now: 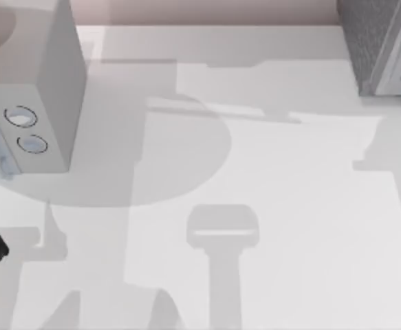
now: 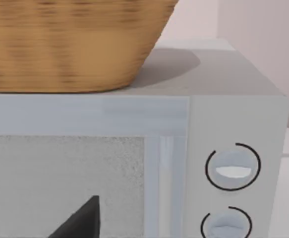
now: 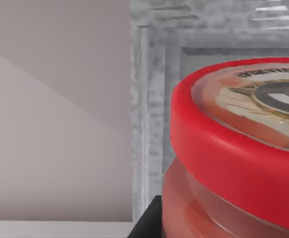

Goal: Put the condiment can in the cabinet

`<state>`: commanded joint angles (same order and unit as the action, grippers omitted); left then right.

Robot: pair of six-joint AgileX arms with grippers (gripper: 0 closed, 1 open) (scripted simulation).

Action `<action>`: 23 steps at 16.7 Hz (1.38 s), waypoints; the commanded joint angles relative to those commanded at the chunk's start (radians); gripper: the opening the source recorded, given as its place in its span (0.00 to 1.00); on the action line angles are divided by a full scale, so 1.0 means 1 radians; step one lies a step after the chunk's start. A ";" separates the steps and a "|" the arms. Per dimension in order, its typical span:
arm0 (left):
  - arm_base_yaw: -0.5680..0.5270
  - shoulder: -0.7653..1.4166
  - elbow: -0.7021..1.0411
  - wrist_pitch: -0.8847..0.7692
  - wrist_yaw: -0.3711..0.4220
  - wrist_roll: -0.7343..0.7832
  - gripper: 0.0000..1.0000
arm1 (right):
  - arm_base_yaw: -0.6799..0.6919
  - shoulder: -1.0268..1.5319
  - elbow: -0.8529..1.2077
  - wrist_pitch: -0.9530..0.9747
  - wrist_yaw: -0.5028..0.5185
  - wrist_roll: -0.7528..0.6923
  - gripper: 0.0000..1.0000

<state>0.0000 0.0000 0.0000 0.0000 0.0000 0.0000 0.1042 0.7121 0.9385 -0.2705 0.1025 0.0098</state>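
**No legible text**

The condiment can, close up in the right wrist view, has a band of dark lettering curving along the rim of its lid, above a dark round emblem; the letters are too smeared to read. The microwave carries two round dials with dark arcs but no numbers around them.

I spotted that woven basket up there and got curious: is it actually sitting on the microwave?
Touching. The left wrist view shows the basket resting its base directly on the microwave top, with no gap along the contact line.
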 joint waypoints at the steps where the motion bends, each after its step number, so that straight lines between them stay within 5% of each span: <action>1: 0.000 0.000 0.000 0.000 0.000 0.000 1.00 | 0.010 0.072 0.102 -0.028 0.011 0.000 0.00; 10: 0.000 0.000 0.000 0.000 0.000 0.000 1.00 | 0.078 0.573 0.832 -0.221 0.086 0.005 0.00; 23: 0.000 0.000 0.000 0.000 0.000 0.000 1.00 | 0.062 0.756 1.032 -0.226 0.071 0.010 0.00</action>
<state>0.0000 0.0000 0.0000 0.0000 0.0000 0.0000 0.1659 1.4676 1.9709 -0.4969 0.1730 0.0203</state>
